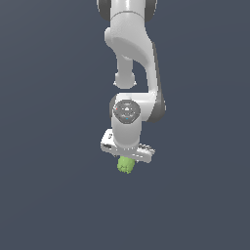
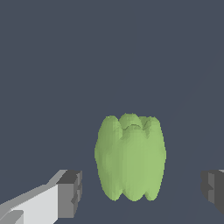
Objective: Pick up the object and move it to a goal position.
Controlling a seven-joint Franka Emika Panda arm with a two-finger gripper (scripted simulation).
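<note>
The object is a light-green lumpy blob with vertical ridges. In the wrist view it sits between my two dark finger pads, with a gap on each side, so neither pad touches it. My gripper is open around it. In the exterior view the object shows just under the white hand of my gripper, which points straight down. The fingers themselves are hard to make out there.
A plain dark grey-blue surface fills both views. The white arm comes down from the top middle of the exterior view. No goal marker shows.
</note>
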